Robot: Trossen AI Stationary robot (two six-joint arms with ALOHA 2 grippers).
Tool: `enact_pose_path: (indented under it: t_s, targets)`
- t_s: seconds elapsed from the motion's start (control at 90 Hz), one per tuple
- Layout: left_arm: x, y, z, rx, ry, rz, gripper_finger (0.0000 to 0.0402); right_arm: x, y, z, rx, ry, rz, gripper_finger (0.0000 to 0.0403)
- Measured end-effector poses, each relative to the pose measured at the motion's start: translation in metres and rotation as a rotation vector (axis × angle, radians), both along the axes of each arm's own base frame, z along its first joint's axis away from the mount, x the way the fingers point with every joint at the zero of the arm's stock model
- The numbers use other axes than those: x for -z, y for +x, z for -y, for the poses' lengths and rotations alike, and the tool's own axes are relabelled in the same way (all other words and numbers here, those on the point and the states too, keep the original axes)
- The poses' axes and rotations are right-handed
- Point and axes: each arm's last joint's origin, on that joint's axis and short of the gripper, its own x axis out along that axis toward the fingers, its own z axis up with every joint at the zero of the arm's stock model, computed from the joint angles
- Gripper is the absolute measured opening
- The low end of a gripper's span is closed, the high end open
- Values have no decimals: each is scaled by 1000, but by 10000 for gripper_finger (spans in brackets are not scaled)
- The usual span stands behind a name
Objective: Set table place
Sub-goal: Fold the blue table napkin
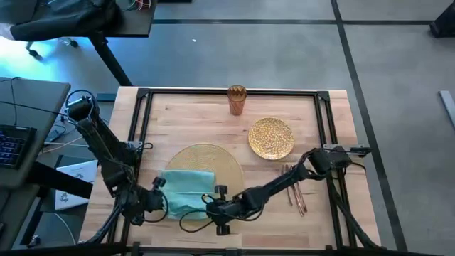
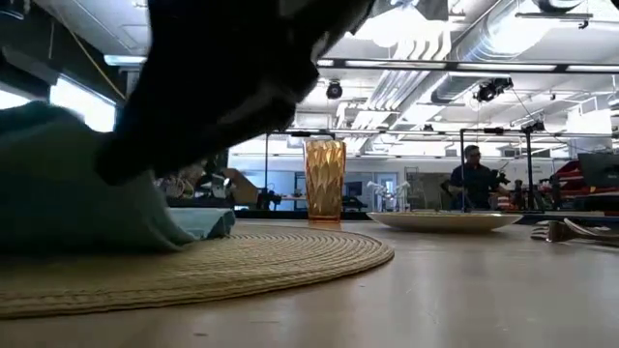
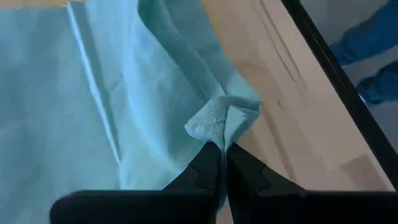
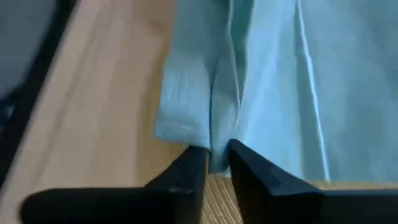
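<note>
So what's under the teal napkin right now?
The teal napkin lies on the round woven placemat, pinched by both the left gripper and right gripper. Anything else beneath is hidden.

Grey desk (image 1: 28,135) with keyboard (image 1: 13,146), black chair (image 1: 64,18), distant person (image 2: 472,179)

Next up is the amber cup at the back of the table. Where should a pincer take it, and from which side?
Probably around the mid-wall of the amber cup, coming in level from the front with the right pincer, once it lets go of the napkin. The cup stands upright, tall and narrow, apart from the gold plate, leaving its sides free.
</note>
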Motion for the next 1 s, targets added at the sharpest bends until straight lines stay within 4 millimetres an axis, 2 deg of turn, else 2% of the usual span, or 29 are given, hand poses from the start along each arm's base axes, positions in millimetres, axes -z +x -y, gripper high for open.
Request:
enact_pose_path:
  t_s: [0.1, 0.222, 0.344, 0.444, 0.6, 0.8, 0.9, 1.0]
  targets:
    - [0, -2, 2, -6, -13, -4, 0, -1, 1, -1, -1, 8, 14, 161]
    - [-1, -5, 5, 7, -28, -1, 0, 7, 3, -6, 6, 33, 29, 233]
    - [-1, -8, 7, 20, -41, 3, 0, 17, 9, -10, 11, 68, 77, 266]
    - [-1, -9, 8, 15, -51, -2, 0, 22, 13, -14, 11, 88, 129, 267]
    - [-2, -9, 8, 3, -63, -7, 0, 38, 11, -18, 29, 45, 107, 255]
    - [-7, -10, 14, 40, -146, -78, 2, 25, 12, -27, -6, 24, 134, 224]
    - [-8, -13, 16, 100, -190, -166, 22, 23, 11, -29, -23, 0, 125, 199]
    - [-9, -15, 16, 90, -235, -226, 57, 24, 9, -31, -32, -10, 112, 178]
